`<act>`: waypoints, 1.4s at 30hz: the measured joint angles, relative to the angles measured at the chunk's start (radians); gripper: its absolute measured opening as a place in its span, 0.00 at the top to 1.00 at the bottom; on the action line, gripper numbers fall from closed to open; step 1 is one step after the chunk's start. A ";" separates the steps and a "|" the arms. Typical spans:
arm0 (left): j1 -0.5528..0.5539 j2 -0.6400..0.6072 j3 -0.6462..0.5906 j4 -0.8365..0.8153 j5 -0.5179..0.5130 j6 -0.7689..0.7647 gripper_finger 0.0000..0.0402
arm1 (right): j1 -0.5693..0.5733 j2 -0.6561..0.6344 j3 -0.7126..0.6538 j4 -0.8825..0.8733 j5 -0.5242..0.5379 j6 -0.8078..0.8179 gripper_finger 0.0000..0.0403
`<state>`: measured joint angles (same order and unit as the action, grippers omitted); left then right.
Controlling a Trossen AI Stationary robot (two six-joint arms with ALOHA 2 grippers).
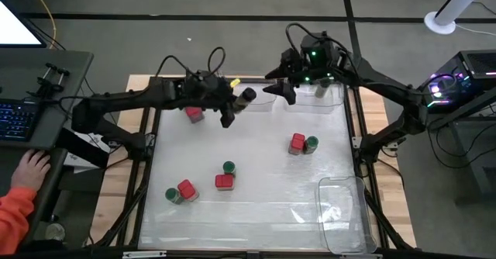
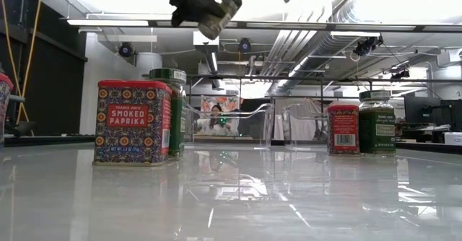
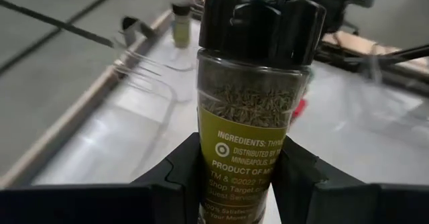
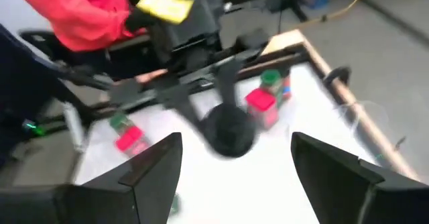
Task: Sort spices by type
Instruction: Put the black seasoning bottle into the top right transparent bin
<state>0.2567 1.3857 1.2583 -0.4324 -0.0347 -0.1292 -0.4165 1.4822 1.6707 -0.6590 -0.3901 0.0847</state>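
My left gripper [image 1: 231, 110] is shut on a spice jar [image 3: 251, 96] with a black cap, dried herbs and an olive label. It holds the jar high over the table's far middle [image 2: 220, 14], beside a clear bin [image 1: 262, 98]. My right gripper [image 1: 285, 91] hangs open and empty just right of that jar, whose cap [image 4: 230, 130] shows ahead of its fingers. Red-capped and green-capped jars stand upright on the table: a red one [image 1: 194, 114], a pair [image 1: 304, 143], and several near the front left [image 1: 224, 181]. Another dark-capped jar [image 3: 179, 23] stands by the bins. My left gripper pinches the jar's labelled lower body [image 3: 238, 174] between its two fingers [image 3: 179, 180], one on each side. The fingers come from the table's left, slanting down. The jar is lifted clear and tilted, its black cap [image 3: 258, 19] pointing away from the gripper.
A second clear bin [image 1: 319, 96] stands at the far edge under the right arm, a third [image 1: 345, 212] at the near right corner. A person's hand [image 1: 31, 167] and orange sleeve rest beside the table's left side, by a keyboard [image 1: 15, 119].
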 joint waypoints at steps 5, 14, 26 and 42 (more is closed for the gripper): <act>0.035 0.001 0.000 0.037 -0.001 0.135 0.71 | 0.025 0.029 0.000 0.014 0.029 0.011 0.32; 0.040 0.001 0.000 0.050 -0.001 0.210 0.70 | 0.069 0.051 0.000 0.167 0.226 -0.037 0.32; 0.035 0.001 0.000 0.097 -0.002 0.245 0.70 | 0.070 0.055 0.000 0.071 0.218 -0.048 0.27; 0.017 0.001 0.000 0.095 -0.033 0.419 0.70 | 0.070 0.060 0.000 0.020 0.252 0.038 0.02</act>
<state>0.2741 1.3865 1.2583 -0.3379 -0.0681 0.2895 -0.3462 1.5426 1.6703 -0.6386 -0.1379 0.1225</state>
